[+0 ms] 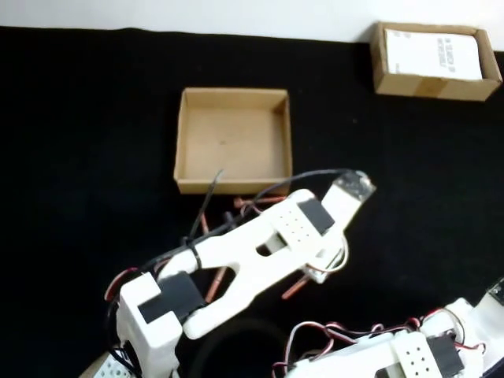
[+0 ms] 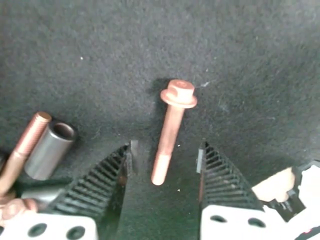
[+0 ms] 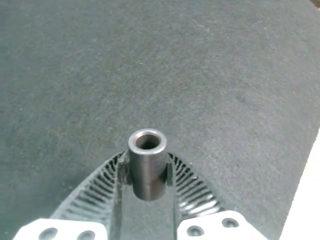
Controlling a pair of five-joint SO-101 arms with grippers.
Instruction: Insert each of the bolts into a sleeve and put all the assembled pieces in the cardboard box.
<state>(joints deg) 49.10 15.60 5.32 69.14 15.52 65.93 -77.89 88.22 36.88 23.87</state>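
The left hand [image 2: 165,148] is spread wide, its ribbed black fingers [image 2: 107,172] straddling the threaded end of a copper-coloured flanged bolt [image 2: 172,125] that lies flat on the black felt surface [image 2: 240,60]. The right hand [image 3: 146,162] is clamped on a short grey metal sleeve [image 3: 147,175], with the bore open at the far end. The open cardboard box [image 1: 232,138] stands well apart from that sleeve.

The main risk seems to be the grip on the bolt. The fingers sit near the tip, far from the flange, so closing there could let the heavier head droop or the shank pivot. A tilted bolt would likely catch on the rim of the sleeve rather than enter the bore. The round shank may also roll away on the felt if one finger touches it first.

A loose grey steel sleeve [image 2: 50,150] and a second copper bolt [image 2: 22,147] lie just beside the left hand's near finger. A sideways drift during closing could nudge them and scatter the remaining parts.

The held sleeve is pinched across its round wall, so a hard push from the bolt might twist it or drive it back between the fingers.
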